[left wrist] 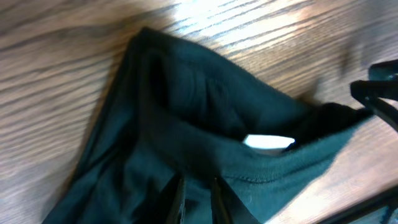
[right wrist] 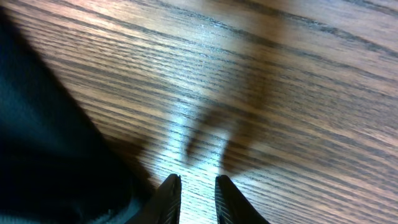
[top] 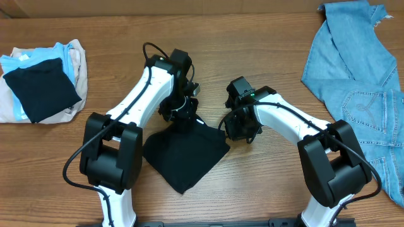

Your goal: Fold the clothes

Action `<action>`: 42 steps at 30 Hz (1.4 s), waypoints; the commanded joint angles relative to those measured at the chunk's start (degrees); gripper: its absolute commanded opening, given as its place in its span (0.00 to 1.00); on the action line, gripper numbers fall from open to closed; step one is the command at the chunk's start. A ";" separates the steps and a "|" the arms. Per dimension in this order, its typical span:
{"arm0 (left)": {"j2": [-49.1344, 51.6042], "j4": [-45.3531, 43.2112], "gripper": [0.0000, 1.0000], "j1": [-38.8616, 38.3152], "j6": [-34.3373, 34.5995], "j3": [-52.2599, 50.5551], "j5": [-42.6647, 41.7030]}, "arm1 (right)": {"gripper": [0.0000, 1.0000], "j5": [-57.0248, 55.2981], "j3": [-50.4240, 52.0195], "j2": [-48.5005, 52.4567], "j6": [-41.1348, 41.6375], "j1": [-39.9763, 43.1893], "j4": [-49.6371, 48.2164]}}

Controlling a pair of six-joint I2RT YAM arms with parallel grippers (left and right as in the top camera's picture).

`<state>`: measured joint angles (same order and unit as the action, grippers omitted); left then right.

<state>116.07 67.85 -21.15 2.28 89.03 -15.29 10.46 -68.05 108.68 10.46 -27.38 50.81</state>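
Note:
The clothes, a black T-shirt, lie folded into a rough diamond on the wooden table between my two arms. My left gripper is at the shirt's far edge. In the left wrist view its narrow jaws hang a little open over black fabric just below the collar seam, near the white label. My right gripper hangs just off the shirt's right corner. In the right wrist view it stands a little open over bare wood, with the shirt's edge to its left.
Light-blue denim jeans lie spread at the far right. At the far left sits a pile of folded garments with a black one on top. Bare table lies behind both arms.

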 commanded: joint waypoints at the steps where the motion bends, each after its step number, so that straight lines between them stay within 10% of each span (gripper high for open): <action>1: -1.44 -4.22 0.22 -0.74 -1.97 -2.86 -0.79 | 0.23 -0.15 0.17 -1.18 -0.20 -0.02 -0.15; 12: -1.42 -25.29 0.37 -1.07 -0.57 -6.29 1.79 | 0.23 -0.13 0.17 -1.18 -0.17 -0.02 0.07; 19: -3.37 -12.79 0.39 1.53 -1.14 1.77 3.89 | 0.24 -0.15 0.17 -1.18 -0.20 -0.02 0.44; 26: -5.51 -0.15 0.68 6.73 -10.60 10.01 -5.57 | 0.24 -0.13 0.17 -1.18 -0.17 0.04 0.26; 42: 5.79 -2.38 0.71 9.31 -21.46 -3.17 -15.61 | 0.25 -0.13 0.17 -1.18 -0.17 0.04 0.50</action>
<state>119.94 66.11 -12.32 -16.95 86.56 -29.80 10.48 -68.05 108.68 10.48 -27.38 51.48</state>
